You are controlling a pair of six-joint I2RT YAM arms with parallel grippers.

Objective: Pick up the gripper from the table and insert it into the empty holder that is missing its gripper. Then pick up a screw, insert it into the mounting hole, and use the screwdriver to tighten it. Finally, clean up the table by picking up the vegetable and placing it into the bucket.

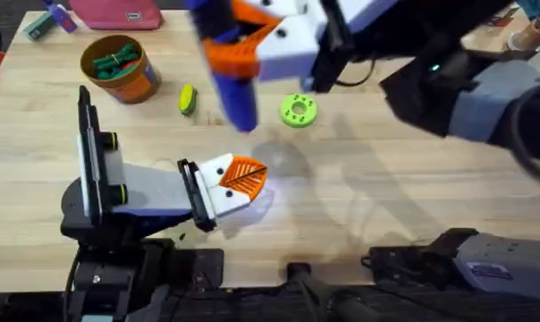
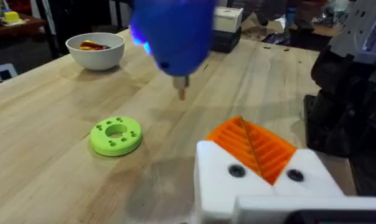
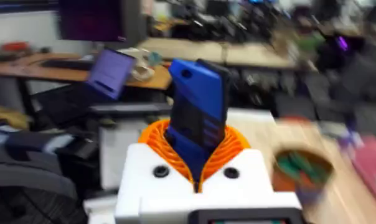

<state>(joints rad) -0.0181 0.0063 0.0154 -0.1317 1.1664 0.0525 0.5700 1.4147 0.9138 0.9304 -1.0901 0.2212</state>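
Overhead, we see the right gripper (image 1: 252,45) raised close under the camera at about 12 o'clock, its jaws clamped on the blue screwdriver (image 1: 236,89). The long axis of the screwdriver is nearly upright, with the tip pointing down to the bench (image 1: 386,206).

The left gripper (image 1: 239,179) lies low near the centre, pointing to 3 o'clock, with its orange ribbed pads (image 1: 245,174) together and nothing between them. From the screwdriver it lies at about 6 o'clock, so we judge that the tool must travel toward the arm bases and come down to reach the mounting hole on the white block. In the left wrist view the metal tip (image 2: 181,92) hangs above the wood, well apart from the white block (image 2: 238,180).

The right arm is stretched high across the middle; the left arm is folded low.

The vegetable (image 1: 188,99) lies at 11 o'clock, just beside the bucket (image 1: 120,67). The green disc (image 1: 298,111) is near the screwdriver.
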